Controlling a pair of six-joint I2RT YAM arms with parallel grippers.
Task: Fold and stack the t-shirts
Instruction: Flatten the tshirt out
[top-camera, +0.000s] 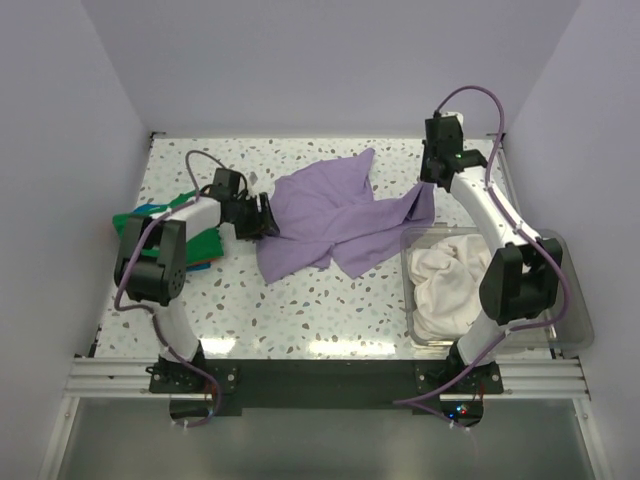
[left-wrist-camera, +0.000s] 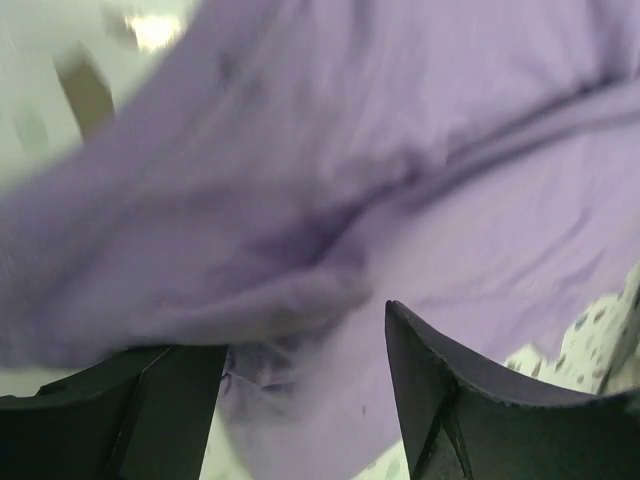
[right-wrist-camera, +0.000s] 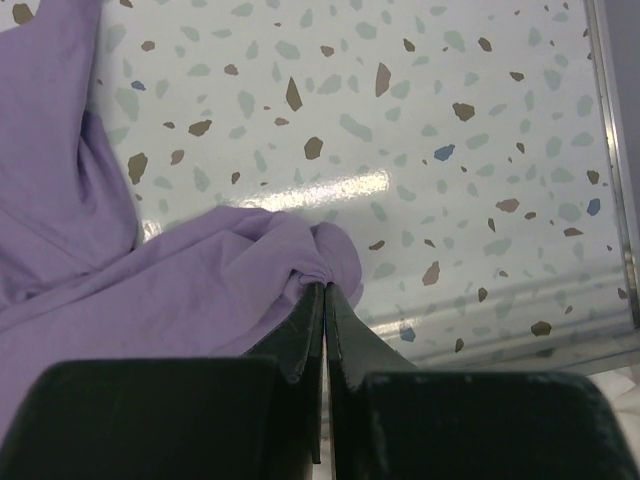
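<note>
While the lavender t-shirt (top-camera: 330, 215) lies rumpled, half spread mid-worktop (top-camera: 300, 310), the left hand (top-camera: 266, 221) sits low at its 9 o'clock edge, jaws apart. The right hand (right-wrist-camera: 324, 295) reaches out to 2 o'clock, pinched tight on a corner. Clear bin (top-camera: 560, 335) at 4 o'clock holds the crumpled cream t-shirt (top-camera: 445, 280).

Bare bench (top-camera: 300, 310) lay open along the near edge between the arms. A lavender t-shirt (top-camera: 330, 215) sprawled across the middle. A clear bin (top-camera: 572, 322) with a cream t-shirt (top-camera: 445, 285) blocked the near right corner, and a green t-shirt (top-camera: 205, 242) the left side.
</note>
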